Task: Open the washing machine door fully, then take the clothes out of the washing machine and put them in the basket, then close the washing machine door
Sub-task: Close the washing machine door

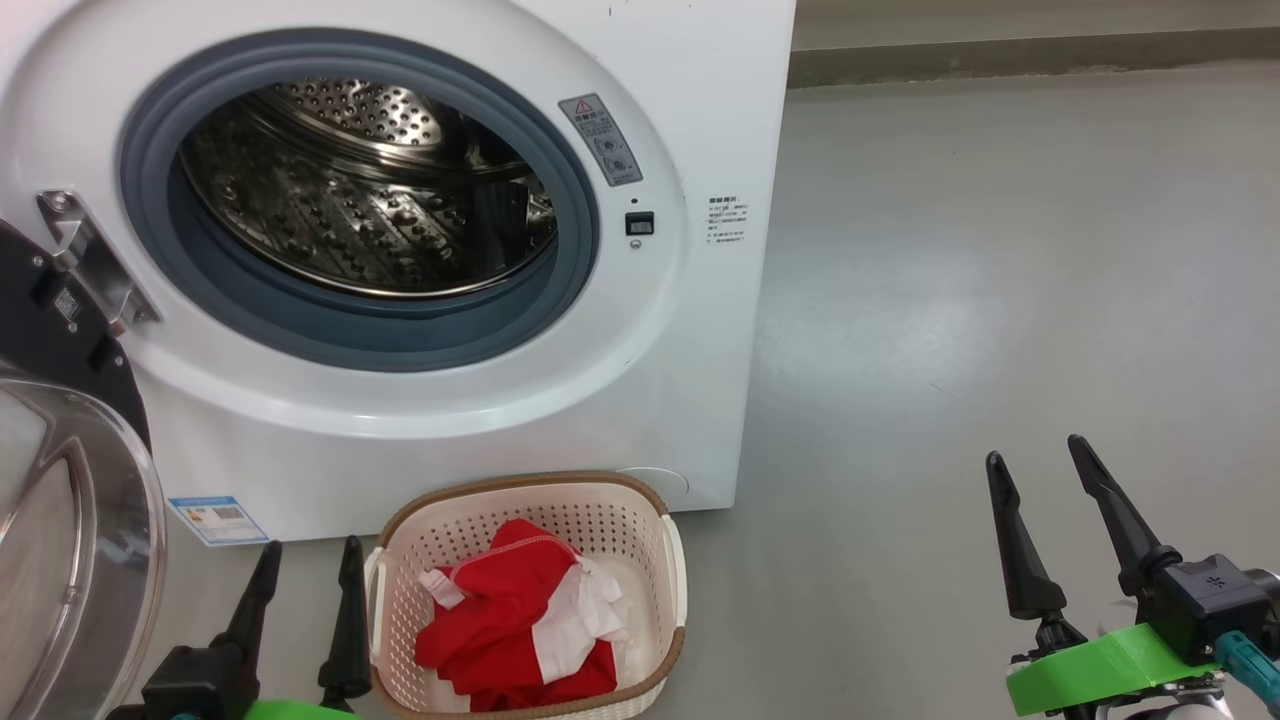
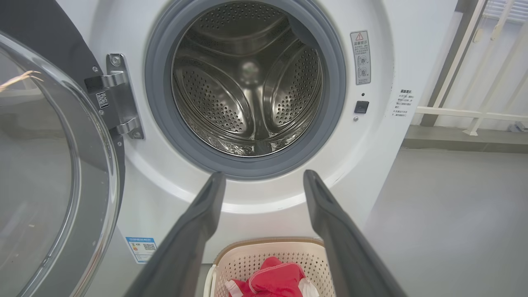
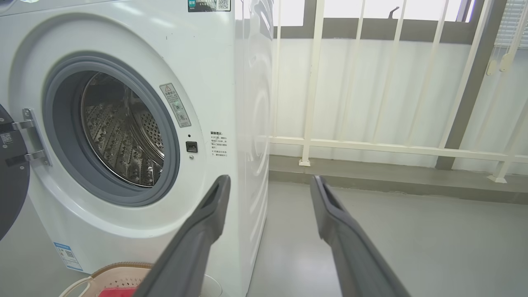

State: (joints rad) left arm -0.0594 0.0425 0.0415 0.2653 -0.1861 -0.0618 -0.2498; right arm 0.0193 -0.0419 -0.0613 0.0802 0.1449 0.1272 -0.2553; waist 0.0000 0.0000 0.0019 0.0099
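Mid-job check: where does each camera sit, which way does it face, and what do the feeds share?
Head view: on the head, looking forward and down at washing machine, open door and basket of clothes; left gripper lower left, right gripper lower right, both open.
Left wrist view: left wrist, facing straight into the drum; own fingers flank the basket.
Right wrist view: right wrist, facing the washing machine's front corner and a white railing; own fingers at bottom.
Shared: all three show drum and basket.

The washing machine drum (image 2: 247,82) is shiny steel, the basket (image 1: 600,520) plastic, the clothes (image 1: 510,610) cloth.
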